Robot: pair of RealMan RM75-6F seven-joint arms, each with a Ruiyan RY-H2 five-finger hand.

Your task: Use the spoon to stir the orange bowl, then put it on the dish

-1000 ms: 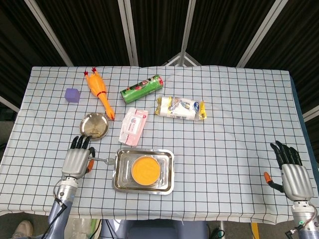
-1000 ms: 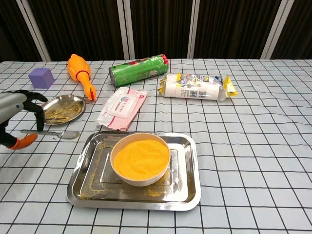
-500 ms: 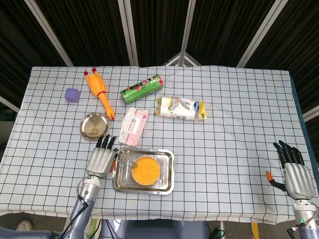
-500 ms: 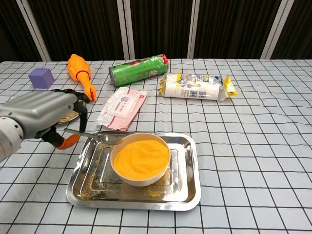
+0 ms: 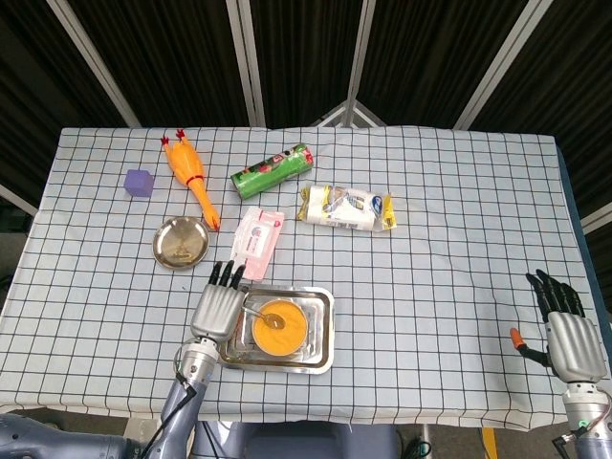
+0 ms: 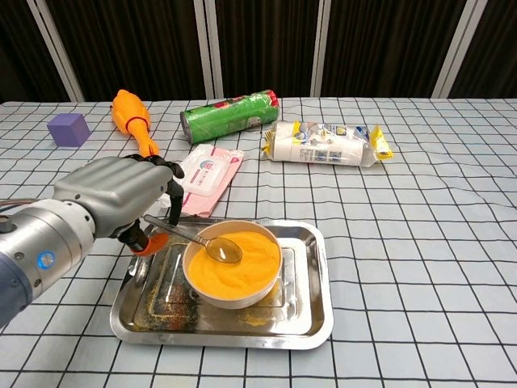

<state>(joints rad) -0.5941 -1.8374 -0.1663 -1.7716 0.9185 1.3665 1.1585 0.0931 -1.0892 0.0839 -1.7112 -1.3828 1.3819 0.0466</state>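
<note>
Dark curtains hang behind the checked tablecloth [image 5: 440, 249], where the left hand [image 6: 121, 198] has carried the spoon [image 6: 198, 240] from the cloth beside the small round dish [image 5: 180, 241] across to the steel tray [image 6: 311, 311]. A second ago the spoon lay flat on the table; now it is pinched in the hand's fingers, its tip resting on the orange powder in the orange bowl [image 6: 234, 284]. Stirring looks ready to begin, with the dish step yet to come. The right hand [image 5: 564, 335] stays idle at the table's edge, fingers spread, holding nothing.
</note>
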